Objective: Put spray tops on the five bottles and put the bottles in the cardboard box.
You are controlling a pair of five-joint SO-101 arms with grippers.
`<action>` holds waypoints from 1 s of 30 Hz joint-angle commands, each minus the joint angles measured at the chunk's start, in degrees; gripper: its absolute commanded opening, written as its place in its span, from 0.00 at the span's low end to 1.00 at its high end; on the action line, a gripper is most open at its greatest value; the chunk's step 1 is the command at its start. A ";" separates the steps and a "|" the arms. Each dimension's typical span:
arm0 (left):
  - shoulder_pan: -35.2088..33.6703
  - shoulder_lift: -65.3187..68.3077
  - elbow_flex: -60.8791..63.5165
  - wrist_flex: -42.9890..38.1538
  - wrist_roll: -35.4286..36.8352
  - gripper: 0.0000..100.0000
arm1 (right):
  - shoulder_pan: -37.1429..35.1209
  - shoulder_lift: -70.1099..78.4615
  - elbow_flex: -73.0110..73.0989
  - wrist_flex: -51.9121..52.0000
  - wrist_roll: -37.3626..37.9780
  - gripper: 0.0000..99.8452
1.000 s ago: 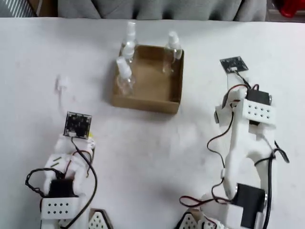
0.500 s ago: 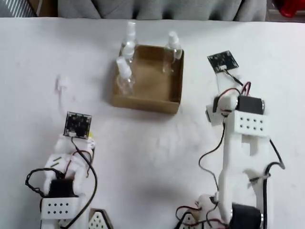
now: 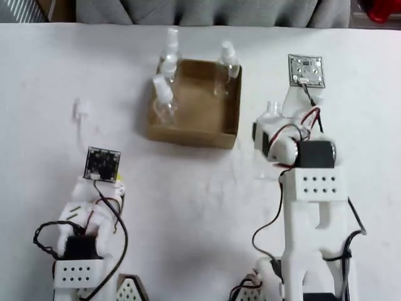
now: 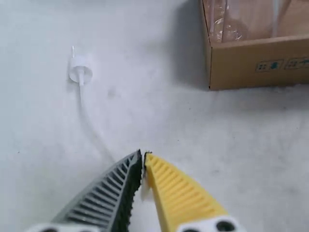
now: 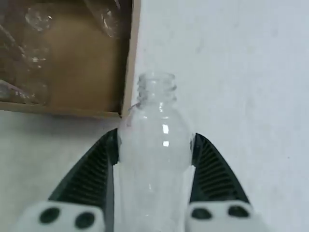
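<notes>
Your right hand (image 5: 155, 137) clamps uncapped bottle (image 5: 153, 164) just beside cardboard box (image 5: 128, 58) — capped bottles (image 3: 164, 94) inside. Your left hand (image 4: 143, 156) closed, empty — loose spray top (image 4: 78, 72) near it on table (image 4: 159, 121).

No legible text anywhere. Two small dark printed marks (image 4: 270, 65) on outer side wall of cardboard box (image 4: 236, 65), side by side at mid-height, away from box corner. Too small to read; could be symbols or short words, cannot tell. Nothing else lettered or numbered near box.
</notes>
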 commanded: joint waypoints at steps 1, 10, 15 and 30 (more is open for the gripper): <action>-0.66 -0.22 -0.35 -1.76 -0.26 0.02 | -4.53 -4.44 -0.62 -1.19 -0.88 0.01; -0.66 -0.22 -0.35 -0.26 -0.62 0.02 | -12.09 -13.05 3.52 -4.00 -1.23 0.01; -0.75 -0.22 -0.35 -0.18 -0.62 0.02 | -15.78 -17.71 14.51 -13.14 -1.23 0.01; -0.75 -0.22 -0.35 -0.18 -0.62 0.02 | -19.30 -38.20 40.97 -36.18 -1.23 0.01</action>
